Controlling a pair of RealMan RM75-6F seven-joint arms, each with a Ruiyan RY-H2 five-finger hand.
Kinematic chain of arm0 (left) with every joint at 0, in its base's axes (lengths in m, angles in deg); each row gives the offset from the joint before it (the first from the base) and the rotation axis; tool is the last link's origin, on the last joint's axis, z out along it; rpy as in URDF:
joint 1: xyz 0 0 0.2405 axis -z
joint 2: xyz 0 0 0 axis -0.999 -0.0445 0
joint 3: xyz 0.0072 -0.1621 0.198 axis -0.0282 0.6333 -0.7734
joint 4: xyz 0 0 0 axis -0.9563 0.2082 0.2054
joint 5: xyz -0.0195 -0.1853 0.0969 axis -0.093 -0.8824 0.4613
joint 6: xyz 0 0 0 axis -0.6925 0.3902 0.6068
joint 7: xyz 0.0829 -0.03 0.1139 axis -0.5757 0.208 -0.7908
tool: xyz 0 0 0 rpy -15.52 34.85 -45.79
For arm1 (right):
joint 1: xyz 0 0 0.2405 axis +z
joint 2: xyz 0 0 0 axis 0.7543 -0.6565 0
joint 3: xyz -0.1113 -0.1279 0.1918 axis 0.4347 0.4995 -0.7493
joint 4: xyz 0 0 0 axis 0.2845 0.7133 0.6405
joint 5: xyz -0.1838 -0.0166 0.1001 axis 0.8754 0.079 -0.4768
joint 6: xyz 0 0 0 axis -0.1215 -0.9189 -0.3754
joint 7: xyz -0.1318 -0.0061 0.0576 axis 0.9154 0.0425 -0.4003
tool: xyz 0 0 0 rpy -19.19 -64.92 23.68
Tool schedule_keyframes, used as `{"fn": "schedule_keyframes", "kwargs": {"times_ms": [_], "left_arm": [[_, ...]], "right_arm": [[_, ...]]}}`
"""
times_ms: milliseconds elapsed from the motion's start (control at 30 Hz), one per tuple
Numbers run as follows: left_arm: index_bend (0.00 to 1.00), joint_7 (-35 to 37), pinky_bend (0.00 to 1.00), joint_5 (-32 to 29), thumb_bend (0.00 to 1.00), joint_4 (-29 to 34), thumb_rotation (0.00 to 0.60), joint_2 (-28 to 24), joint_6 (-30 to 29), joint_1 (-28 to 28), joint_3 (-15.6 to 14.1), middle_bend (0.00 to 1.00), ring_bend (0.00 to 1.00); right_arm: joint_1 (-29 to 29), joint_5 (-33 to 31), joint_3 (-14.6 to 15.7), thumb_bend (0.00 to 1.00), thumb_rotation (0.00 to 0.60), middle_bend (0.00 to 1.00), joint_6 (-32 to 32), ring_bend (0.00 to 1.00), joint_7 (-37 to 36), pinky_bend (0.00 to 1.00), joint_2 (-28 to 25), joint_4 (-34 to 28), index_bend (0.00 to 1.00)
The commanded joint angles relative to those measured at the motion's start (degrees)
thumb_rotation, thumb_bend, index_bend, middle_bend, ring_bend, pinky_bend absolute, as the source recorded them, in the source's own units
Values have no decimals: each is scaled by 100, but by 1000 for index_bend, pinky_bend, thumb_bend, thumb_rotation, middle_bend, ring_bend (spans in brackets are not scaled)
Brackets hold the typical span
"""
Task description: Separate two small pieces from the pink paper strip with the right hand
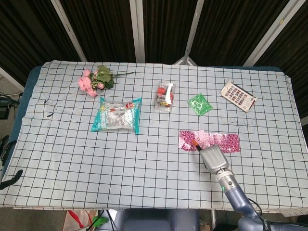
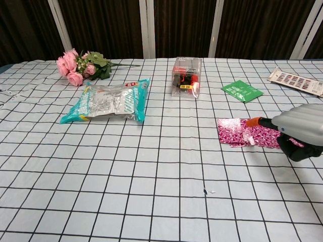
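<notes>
One pink paper strip [image 1: 209,141] [image 2: 242,132] lies flat on the checked cloth of the worktop [image 1: 72,159] [image 2: 101,176], toward the near right, with a paler, glossy piece lying on its left part. The right hand [image 1: 212,156] [image 2: 298,132] sits over the strip's middle: in the head view its grey back covers the near edge, and in the chest view it hides the strip's right stretch. An orange-tipped finger reaches out leftward onto the patterned paper, its tip at or just above the surface; whether it touches cannot be told. The other fingers are tucked beneath the hand's shell, so whether they pinch any paper cannot be told. Behind the strip lies a small green packet [image 1: 199,104] [image 2: 242,91], and further right a flat card of coloured samples [image 1: 237,96] [image 2: 295,81] near the far right edge. A clear plastic box with red contents [image 1: 165,96] [image 2: 186,76] stands near the middle, well apart from the strip. To its left lies a teal and clear snack bag [image 1: 117,115] [image 2: 107,101], and beyond that a bunch of pink flowers [image 1: 95,80] [image 2: 81,66]. The left hand is partly seen at the left edge of the head view.
</notes>
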State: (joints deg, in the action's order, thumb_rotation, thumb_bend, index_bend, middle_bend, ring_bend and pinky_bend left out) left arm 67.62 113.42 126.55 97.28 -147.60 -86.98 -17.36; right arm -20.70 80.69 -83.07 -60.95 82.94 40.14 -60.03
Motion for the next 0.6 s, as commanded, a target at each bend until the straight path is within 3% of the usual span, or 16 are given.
{"fn": "schedule_keyframes", "kwargs": {"times_ms": [33, 600], "left_arm": [[145, -3, 92, -29, 380, -7, 600, 5, 16, 10, 14, 0, 0], [145, 11, 92, -75, 380, -9, 600, -2, 19, 15, 29, 0, 0]], "right_arm": [[142, -177, -11, 843, 600, 836, 34, 818, 140, 542, 132, 68, 105], [634, -976, 81, 843, 600, 836, -104, 819, 500, 541, 542, 272, 105]]}}
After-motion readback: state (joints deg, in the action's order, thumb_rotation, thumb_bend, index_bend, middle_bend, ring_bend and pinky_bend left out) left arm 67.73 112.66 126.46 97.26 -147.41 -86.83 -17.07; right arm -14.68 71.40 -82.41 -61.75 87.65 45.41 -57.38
